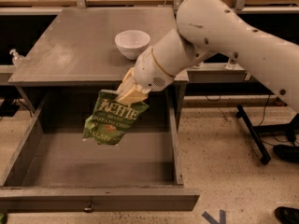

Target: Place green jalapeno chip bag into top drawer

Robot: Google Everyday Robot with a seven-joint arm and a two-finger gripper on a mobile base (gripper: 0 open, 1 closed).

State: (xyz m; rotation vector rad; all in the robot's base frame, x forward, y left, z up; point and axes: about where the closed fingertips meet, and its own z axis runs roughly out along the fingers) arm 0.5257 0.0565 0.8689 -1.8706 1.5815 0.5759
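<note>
The green jalapeno chip bag (113,117) hangs upright from its top edge, with white "KETTLE" lettering facing me. My gripper (130,90) is starting to open on the bag's top and holds it above the inside of the open top drawer (100,197). The drawer is pulled fully out below the grey table; its front panel with a small round knob (88,208) is nearest me. The bag hangs over the drawer's middle, near the table's front edge, and does not touch the drawer floor.
A white bowl (132,43) stands on the grey table (70,50) just behind my arm. A small clear bottle (16,57) sits left of the table. A black stand leg (254,134) lies on the floor at the right.
</note>
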